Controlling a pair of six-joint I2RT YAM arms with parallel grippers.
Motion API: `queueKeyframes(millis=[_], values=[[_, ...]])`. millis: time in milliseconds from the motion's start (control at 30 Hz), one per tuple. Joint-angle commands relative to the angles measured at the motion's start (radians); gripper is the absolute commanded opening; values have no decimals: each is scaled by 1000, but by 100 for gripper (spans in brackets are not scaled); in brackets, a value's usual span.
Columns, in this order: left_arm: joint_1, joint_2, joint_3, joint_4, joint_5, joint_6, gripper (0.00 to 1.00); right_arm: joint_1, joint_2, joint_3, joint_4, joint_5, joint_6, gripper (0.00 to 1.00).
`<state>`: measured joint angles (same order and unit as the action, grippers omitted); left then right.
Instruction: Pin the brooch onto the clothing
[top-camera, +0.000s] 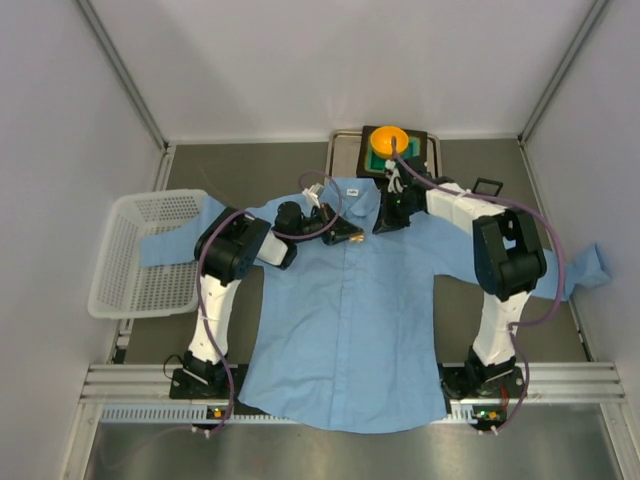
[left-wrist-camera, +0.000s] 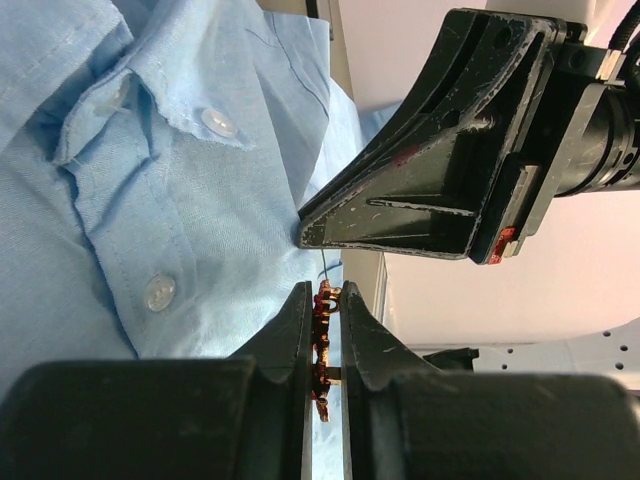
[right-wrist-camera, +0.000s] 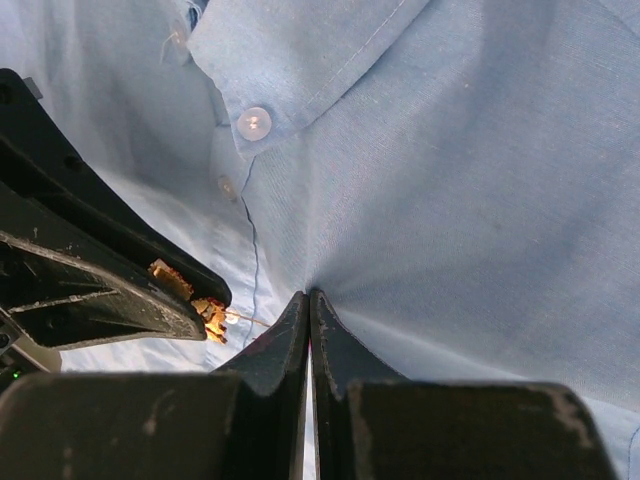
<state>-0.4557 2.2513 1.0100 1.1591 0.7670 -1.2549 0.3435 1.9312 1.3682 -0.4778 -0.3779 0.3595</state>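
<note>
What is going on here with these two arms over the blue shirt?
Two robot arms are pinning a brooch onto the shirt, which lies spread out flat. The left gripper clamps the small red-orange brooch close to the cloth. The right gripper is shut and seems to pinch a fold of the shirt right beside it. The brooch does not look fastened yet.

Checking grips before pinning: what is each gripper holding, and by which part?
Left gripper clamps the tiny red-orange brooch by its body. Right gripper pinches a fold of the light blue shirt near the collar.
</note>
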Motion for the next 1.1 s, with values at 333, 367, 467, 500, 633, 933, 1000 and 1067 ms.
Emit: queueKeyframes(millis=[333,367,467,500,633,933,1000,1067], values=[[3,17,12,74,-3,0,0,-23,-81,-17,54,-72,12,0],[5,19,13,74,-2,0,0,-24,-84,-20,64,-76,12,0],[6,21,9,74,0,-1,0,-31,-92,-34,82,-101,13,0],[8,21,7,76,-1,-1,0,-32,-92,-38,87,-107,13,0],[11,19,2,74,-5,-8,0,-34,-100,-47,102,-119,16,0],[12,21,7,68,-3,-6,0,-38,-107,-67,125,-142,32,0],[11,21,10,57,2,0,0,-38,-107,-67,128,-147,35,0],[11,22,13,51,3,5,0,-38,-107,-67,133,-153,38,0]])
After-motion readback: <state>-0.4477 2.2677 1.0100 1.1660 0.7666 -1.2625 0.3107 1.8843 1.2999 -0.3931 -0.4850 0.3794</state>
